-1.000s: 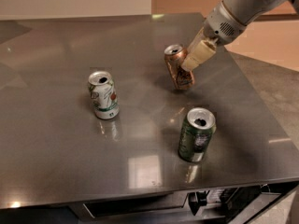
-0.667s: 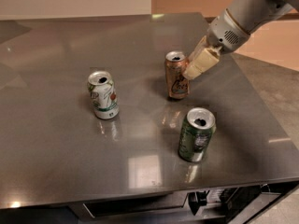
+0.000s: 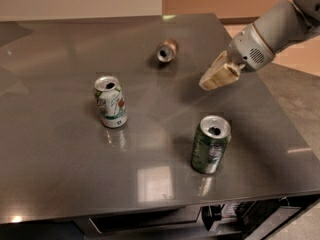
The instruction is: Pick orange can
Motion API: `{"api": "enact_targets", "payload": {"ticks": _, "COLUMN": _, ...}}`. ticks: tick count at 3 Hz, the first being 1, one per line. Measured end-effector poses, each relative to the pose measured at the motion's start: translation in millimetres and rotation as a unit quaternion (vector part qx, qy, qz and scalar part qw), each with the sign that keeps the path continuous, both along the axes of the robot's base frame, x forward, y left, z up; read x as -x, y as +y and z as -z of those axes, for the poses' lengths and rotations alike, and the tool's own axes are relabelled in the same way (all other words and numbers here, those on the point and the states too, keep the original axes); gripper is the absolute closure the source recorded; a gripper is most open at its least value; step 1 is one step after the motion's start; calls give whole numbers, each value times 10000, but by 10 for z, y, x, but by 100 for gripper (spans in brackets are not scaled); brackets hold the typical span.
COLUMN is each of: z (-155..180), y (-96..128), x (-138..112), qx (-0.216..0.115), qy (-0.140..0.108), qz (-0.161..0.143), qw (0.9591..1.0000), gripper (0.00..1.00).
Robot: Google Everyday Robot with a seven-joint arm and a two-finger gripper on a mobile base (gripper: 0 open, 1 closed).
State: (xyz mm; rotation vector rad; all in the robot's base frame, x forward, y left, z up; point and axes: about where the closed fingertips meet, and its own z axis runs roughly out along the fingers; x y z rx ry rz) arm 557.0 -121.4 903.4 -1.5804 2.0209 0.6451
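The orange can lies on its side at the back middle of the grey table, its silver open top facing me. My gripper, with cream-coloured fingers, hangs just above the table to the right of and in front of the can, well apart from it. It is partly open and holds nothing.
A white can with green and red marks stands upright at the left. A dark green can stands upright at the front right, below my gripper. The table's right edge and front edge are close by.
The orange can stood upright against my gripper's fingers; now it lies tipped over, farther back and to the left. My gripper has stayed almost in place and has no hold on it.
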Motion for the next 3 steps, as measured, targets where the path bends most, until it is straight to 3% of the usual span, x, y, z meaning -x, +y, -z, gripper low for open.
{"api": "enact_targets", "payload": {"ticks": 2, "z": 95, "y": 33, "x": 81, "qx": -160, "qy": 10, "qz": -75, "qw": 9998, "gripper": 13}}
{"api": "enact_targets", "payload": {"ticks": 3, "z": 104, "y": 51, "x": 76, "qx": -164, "qy": 13, "qz": -85, "qw": 9998, "gripper": 0}}
